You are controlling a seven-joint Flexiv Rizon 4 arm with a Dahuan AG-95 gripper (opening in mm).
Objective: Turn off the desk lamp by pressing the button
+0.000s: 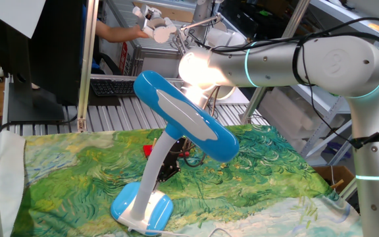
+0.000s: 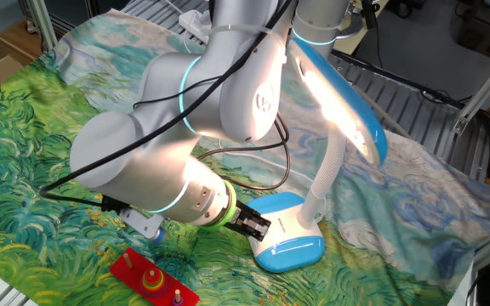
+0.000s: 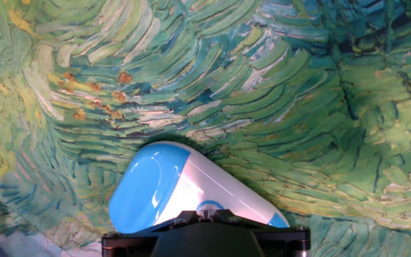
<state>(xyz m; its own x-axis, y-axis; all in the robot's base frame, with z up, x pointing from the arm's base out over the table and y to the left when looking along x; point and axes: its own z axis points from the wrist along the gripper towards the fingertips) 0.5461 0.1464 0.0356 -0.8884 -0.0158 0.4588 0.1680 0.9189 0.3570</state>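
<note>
Glowing desk lamp (image 2: 334, 136) sits centre frame in both fixed views, blue-and-white base (image 2: 289, 234) on the painted-pattern cloth (image 2: 24, 144) over the counter. Tool (image 2: 252, 223) is low at the base's left edge in the other fixed view, touching or just beside it; it is closed. Hand view: base (image 3: 184, 189) fills lower centre, tool body black along bottom edge. Red peg toy (image 2: 151, 279) lies lower left, near the arm.

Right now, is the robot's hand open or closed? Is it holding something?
Gripper: it is down at the desk lamp's base, and it is closed. Nothing is seen held.
</note>
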